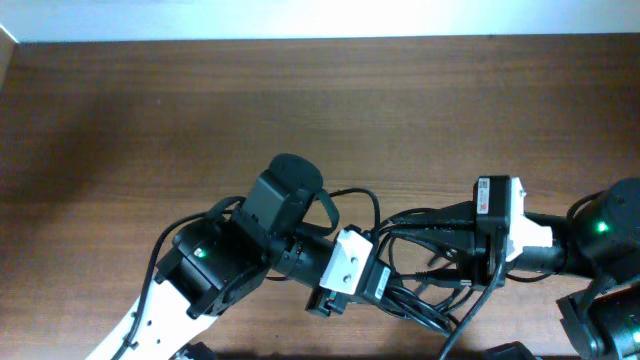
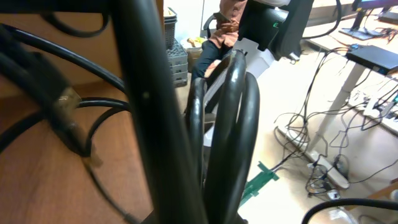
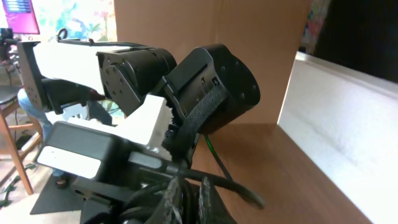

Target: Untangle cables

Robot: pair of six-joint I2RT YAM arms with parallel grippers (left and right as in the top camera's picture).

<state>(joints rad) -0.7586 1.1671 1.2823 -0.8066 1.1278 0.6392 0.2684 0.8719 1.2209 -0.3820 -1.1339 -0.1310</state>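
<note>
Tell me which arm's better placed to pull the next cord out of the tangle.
Right, probably: the right gripper looks shut on the cables at its fingertips. On the left gripper, no fingers are discernible in its own view.

Brown wooden worktop (image 1: 200,100) fills the overhead frame, pale wall (image 1: 300,15) along its top edge; left wrist view shows a green strip (image 2: 258,180) and floor cords (image 2: 298,127) lower right

left arm (image 1: 215,270) and right arm (image 1: 530,235): black joints, white casings, green lights.

Left arm (image 1: 212,258), right arm (image 1: 585,240), jaws shut
</note>
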